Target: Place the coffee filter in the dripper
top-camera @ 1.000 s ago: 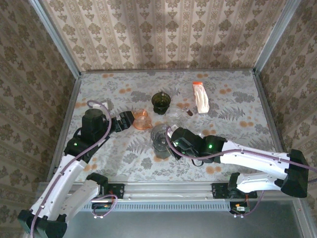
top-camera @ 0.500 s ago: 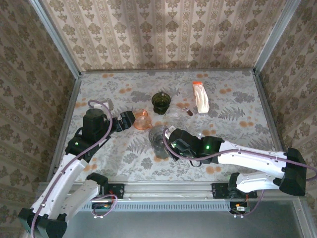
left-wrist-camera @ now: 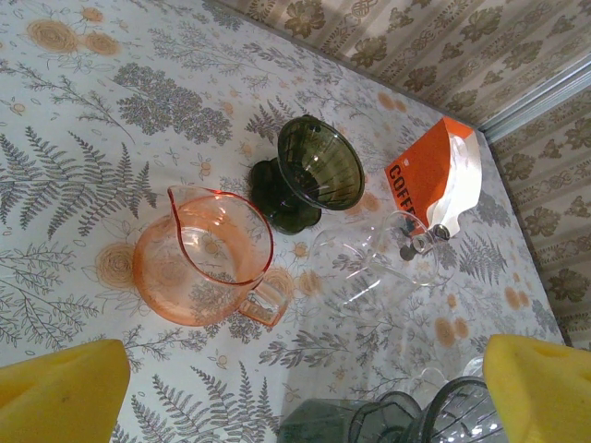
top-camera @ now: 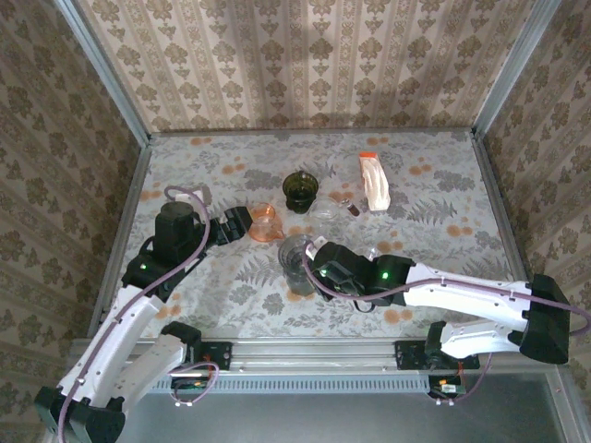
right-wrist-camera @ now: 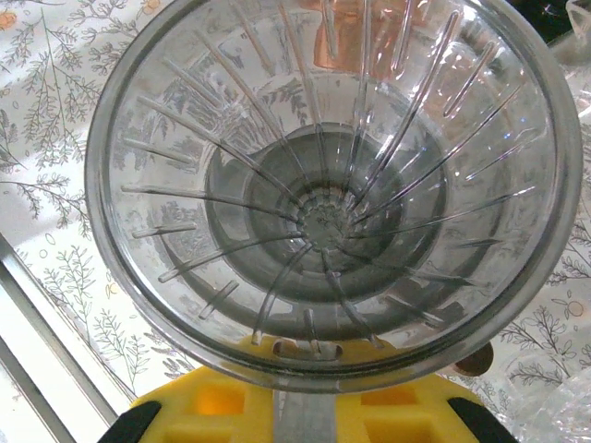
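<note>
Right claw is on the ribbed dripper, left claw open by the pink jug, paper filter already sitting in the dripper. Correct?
No: the dripper is empty. The right wrist view looks straight into it: bare ribs, no paper. The filter pack lies farther back on the table. Right claw on the dripper, left claw open by the pink jug: both correct.

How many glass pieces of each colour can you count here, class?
Orange pitcher: 1
Green dripper: 1
Clear glass piece: 1
Smoky grey dripper: 1
Total: 4
</note>
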### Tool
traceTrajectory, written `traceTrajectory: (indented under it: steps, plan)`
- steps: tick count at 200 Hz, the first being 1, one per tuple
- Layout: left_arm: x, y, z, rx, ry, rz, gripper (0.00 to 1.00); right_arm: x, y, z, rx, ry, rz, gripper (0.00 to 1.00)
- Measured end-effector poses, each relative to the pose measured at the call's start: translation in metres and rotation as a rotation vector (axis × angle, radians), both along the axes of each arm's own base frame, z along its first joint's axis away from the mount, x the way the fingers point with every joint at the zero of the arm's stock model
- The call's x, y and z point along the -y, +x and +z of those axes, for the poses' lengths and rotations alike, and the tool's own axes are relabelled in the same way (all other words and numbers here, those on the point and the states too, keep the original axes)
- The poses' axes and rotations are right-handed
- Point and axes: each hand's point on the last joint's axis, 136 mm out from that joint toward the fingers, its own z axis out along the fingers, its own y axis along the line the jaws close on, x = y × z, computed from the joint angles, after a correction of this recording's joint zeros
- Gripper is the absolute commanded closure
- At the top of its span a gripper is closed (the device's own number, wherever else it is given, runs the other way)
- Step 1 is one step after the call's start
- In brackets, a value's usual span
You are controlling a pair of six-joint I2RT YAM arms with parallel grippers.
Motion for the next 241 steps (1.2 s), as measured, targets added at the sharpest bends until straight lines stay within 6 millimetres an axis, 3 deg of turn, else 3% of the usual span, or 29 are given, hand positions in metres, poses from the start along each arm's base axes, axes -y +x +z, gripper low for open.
traceTrajectory:
  steps: [23, 62, 88, 110, 151, 164, 186, 210, 241]
  plan:
    - [0.000, 0.000, 0.000, 0.000, 0.000, 0.001, 0.00, -0.001, -0.001, -0.001, -0.002, 0.005, -0.005, 0.79]
    - [-0.001, 0.000, 0.000, -0.001, -0.002, 0.002, 0.00, -0.001, -0.004, -0.004, -0.014, 0.010, -0.015, 0.36]
    - [0.000, 0.000, -0.001, -0.001, -0.004, -0.002, 0.00, 0.000, -0.004, -0.002, -0.017, 0.024, -0.026, 0.27]
    - [0.002, 0.000, -0.005, -0.005, -0.008, -0.012, 0.00, 0.002, -0.003, 0.012, 0.002, 0.068, -0.041, 0.15]
    - [0.008, 0.000, -0.016, -0.014, -0.027, -0.037, 0.02, 0.019, 0.003, 0.053, 0.098, 0.165, -0.098, 0.18]
    - [0.011, 0.001, -0.023, -0.027, -0.040, -0.047, 0.06, 0.029, 0.010, 0.064, 0.120, 0.195, -0.133, 0.27]
    - [0.020, 0.002, -0.040, -0.075, -0.054, -0.070, 0.15, 0.054, 0.040, 0.079, 0.135, 0.228, -0.258, 0.42]
    - [0.036, 0.002, -0.054, -0.122, -0.051, -0.119, 0.20, 0.072, 0.066, 0.078, 0.116, 0.229, -0.359, 0.48]
    - [0.059, -0.009, -0.069, -0.165, -0.020, -0.199, 0.21, 0.082, 0.088, 0.057, 0.066, 0.158, -0.420, 0.57]
